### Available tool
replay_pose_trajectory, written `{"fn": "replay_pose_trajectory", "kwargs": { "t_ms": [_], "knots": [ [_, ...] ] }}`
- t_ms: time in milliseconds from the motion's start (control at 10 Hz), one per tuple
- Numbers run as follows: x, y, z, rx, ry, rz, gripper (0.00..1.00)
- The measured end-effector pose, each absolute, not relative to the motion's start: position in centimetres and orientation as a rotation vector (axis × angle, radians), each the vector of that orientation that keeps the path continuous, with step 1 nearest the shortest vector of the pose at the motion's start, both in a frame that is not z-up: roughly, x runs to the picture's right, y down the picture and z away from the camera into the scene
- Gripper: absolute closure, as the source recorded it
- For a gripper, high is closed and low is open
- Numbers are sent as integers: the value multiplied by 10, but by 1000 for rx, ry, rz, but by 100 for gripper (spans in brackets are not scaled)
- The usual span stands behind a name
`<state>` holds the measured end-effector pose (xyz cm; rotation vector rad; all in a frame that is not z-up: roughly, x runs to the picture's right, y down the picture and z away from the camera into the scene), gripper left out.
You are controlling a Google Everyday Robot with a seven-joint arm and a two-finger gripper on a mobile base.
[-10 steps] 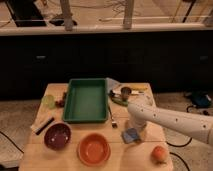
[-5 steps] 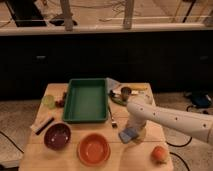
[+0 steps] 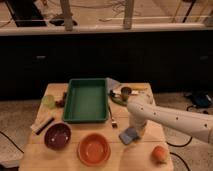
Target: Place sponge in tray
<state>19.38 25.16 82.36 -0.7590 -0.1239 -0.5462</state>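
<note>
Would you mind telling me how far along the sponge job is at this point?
Nothing is finished yet: the green tray holds no sponge. In hand: the gripper is down at the blue-grey sponge, which sits on the table right of the orange bowl. Left: carrying the sponge over and releasing it inside the tray.

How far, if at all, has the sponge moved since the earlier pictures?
Hardly at all; the sponge sits right of the orange bowl, beneath the gripper, much as before.
</note>
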Motion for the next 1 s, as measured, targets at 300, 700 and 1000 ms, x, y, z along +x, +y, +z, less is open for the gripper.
{"fn": "replay_pose_trajectory", "kwargs": {
  "t_ms": [300,700,1000],
  "knots": [
    [188,237,812,-745,-118,-559,88],
    [186,230,812,-739,-102,-562,79],
    [182,221,812,-730,-94,-574,49]
  ]
}}
